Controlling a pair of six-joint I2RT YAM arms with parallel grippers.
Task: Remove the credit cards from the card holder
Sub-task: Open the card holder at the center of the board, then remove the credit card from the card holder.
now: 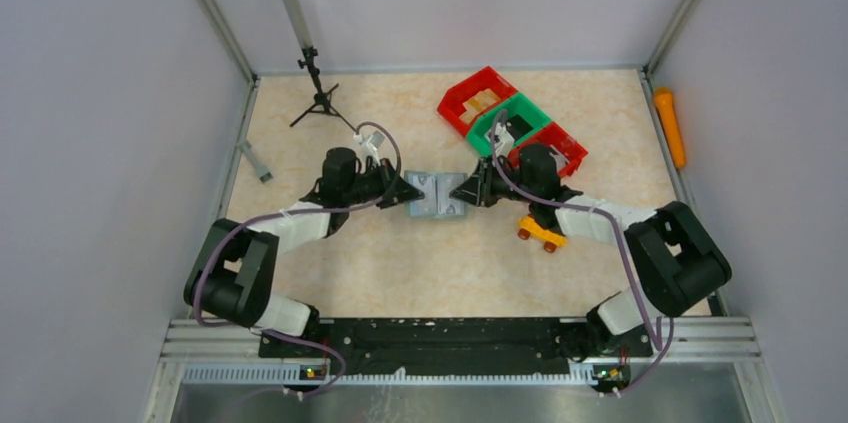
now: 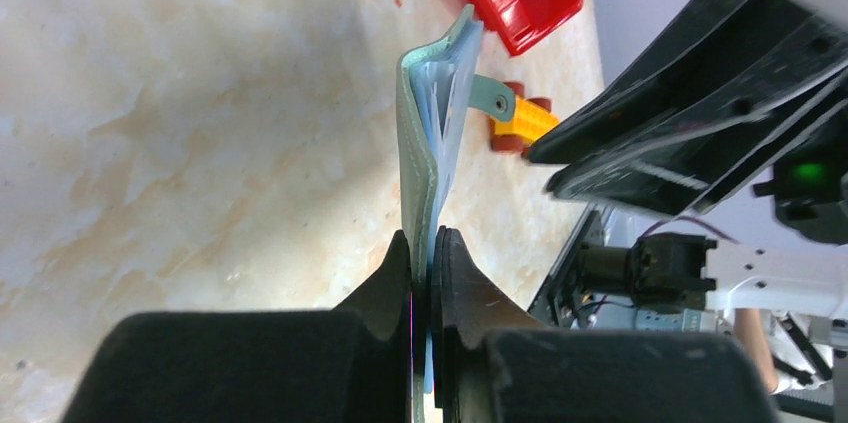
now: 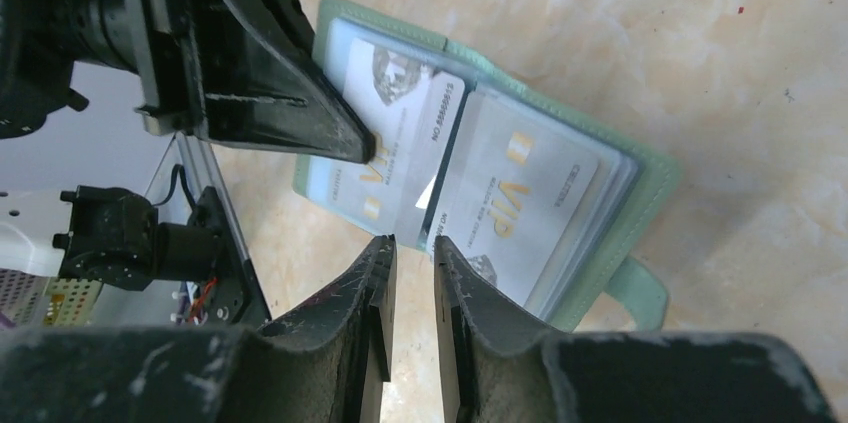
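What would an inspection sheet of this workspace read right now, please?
Surface: beige marbled table, a few dark specks.
Job's things: card holder open mid-table; cards marked VIP sit in its clear sleeves.
Clutter: red and green bins, yellow toy car, tripod, orange stick by the right wall.
Grippers: left pincer shut on the holder's edge; right pincer narrowly open beside the holder, nothing between its fingers.
Cables: purple cables loop along both arms.
Surroundings: plain grey walls.
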